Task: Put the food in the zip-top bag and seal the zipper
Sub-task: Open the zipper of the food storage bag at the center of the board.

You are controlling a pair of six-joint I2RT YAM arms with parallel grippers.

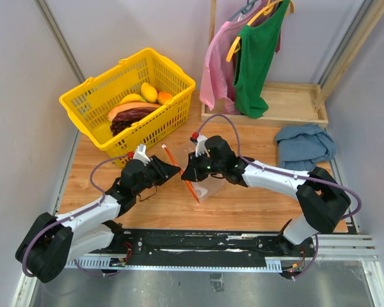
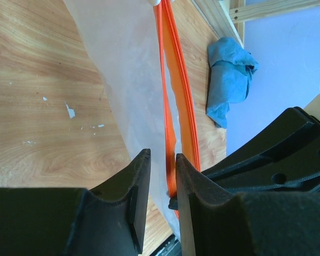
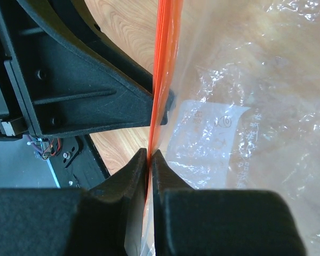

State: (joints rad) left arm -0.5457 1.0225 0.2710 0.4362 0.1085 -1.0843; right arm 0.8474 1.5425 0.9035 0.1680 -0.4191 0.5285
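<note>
The zip-top bag (image 1: 205, 190) hangs clear and crinkly between my two grippers over the wooden table. Its red-orange zipper (image 1: 193, 192) runs diagonally. My right gripper (image 1: 187, 173) (image 3: 150, 154) is shut on the zipper (image 3: 162, 69), with the bag's film (image 3: 256, 106) and white label to its right. My left gripper (image 1: 176, 169) (image 2: 161, 160) stands narrowly open, one track of the zipper (image 2: 176, 80) and the film (image 2: 128, 80) passing between its jaws. The food lies in the yellow basket (image 1: 83, 102): a purple grape bunch (image 1: 125, 121), a long orange-brown piece (image 1: 131, 110) and a yellow piece (image 1: 149, 91).
A crumpled blue cloth (image 1: 304, 144) (image 2: 229, 80) lies at the right. Pink and green garments (image 1: 249, 57) hang on hangers over a low wooden platform (image 1: 294, 102) at the back. Grey walls close in on both sides.
</note>
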